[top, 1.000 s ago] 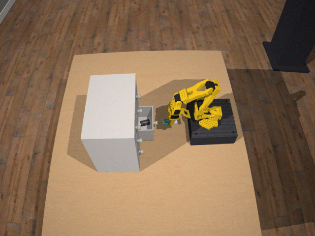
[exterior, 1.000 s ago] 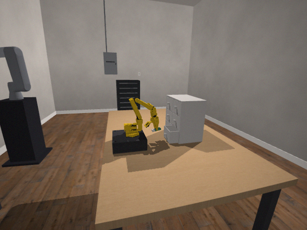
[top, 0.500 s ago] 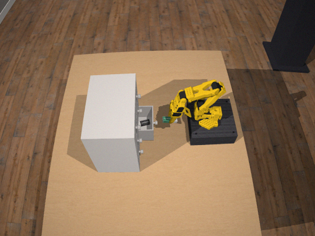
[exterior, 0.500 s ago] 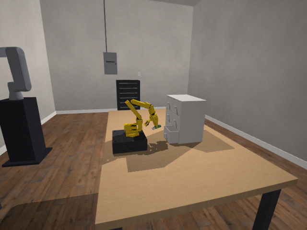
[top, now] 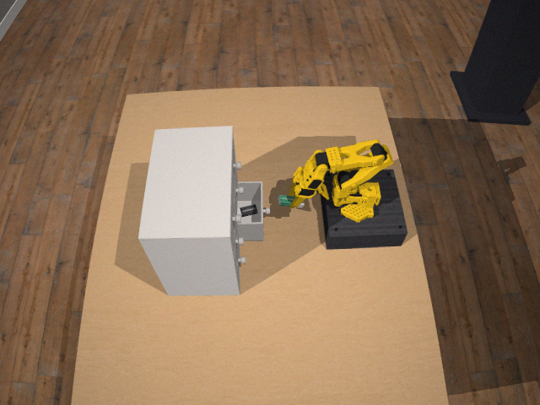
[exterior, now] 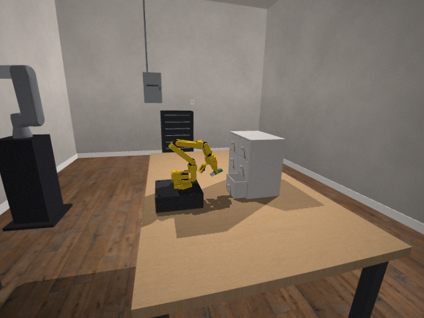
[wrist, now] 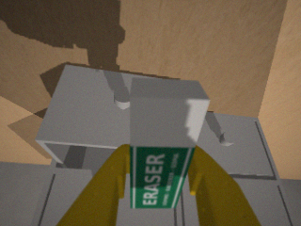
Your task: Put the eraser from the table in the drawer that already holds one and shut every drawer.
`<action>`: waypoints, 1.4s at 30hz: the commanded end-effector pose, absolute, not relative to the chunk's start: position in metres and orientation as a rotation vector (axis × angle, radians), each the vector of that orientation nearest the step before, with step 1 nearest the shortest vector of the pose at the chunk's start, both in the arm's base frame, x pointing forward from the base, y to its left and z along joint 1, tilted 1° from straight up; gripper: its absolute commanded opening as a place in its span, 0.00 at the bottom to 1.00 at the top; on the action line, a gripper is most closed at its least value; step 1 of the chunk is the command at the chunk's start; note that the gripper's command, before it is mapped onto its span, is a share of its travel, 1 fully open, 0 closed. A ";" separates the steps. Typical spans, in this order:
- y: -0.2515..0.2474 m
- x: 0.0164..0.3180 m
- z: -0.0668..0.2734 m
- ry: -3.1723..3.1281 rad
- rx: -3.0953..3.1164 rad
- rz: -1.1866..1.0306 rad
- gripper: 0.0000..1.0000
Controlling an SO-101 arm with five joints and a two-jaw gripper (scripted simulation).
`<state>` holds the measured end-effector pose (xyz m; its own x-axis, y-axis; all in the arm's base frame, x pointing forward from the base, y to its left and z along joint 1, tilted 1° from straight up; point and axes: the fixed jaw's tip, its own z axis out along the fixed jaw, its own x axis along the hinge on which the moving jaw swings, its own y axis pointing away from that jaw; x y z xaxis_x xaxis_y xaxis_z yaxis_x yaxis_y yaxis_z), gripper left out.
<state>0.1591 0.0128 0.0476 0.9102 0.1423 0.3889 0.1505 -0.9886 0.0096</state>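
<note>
Pinched between the jaws of the gripper [top: 293,201] [exterior: 216,173] [wrist: 160,174], a green-and-white eraser [top: 285,200] [exterior: 218,171] [wrist: 162,141] is held above the table [top: 278,331] [exterior: 246,239] [wrist: 198,33], outside the open bottom drawer [top: 251,231] [exterior: 238,189] [wrist: 85,105]. In the top view, a dark striped object [top: 248,210] is seen inside that drawer, left of the eraser.

Tabletop [top: 261,340] [exterior: 260,239], pale wood-look with fine grain and a smooth, matt finish; floor [top: 209,39] [exterior: 99,205], darker brown wood-look planks, low in sheen. Cabinet [top: 187,183] [exterior: 265,167], plain white, matt and smooth-looking on top and side; robot base [top: 366,240] [exterior: 179,203], black and matt. Arm [top: 355,161] [exterior: 186,144], yellow plastic-looking parts; walls [exterior: 205,51], mottled matt grey.
</note>
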 end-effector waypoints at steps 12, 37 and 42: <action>0.013 0.157 0.066 -0.231 -2.999 -0.796 0.00; 0.017 0.183 0.066 -0.232 -2.997 -0.796 0.00; 0.019 0.190 0.066 -0.232 -2.997 -0.796 0.00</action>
<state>0.1838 0.0162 0.0643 0.8613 0.1367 0.4894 0.1502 -0.9886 0.0117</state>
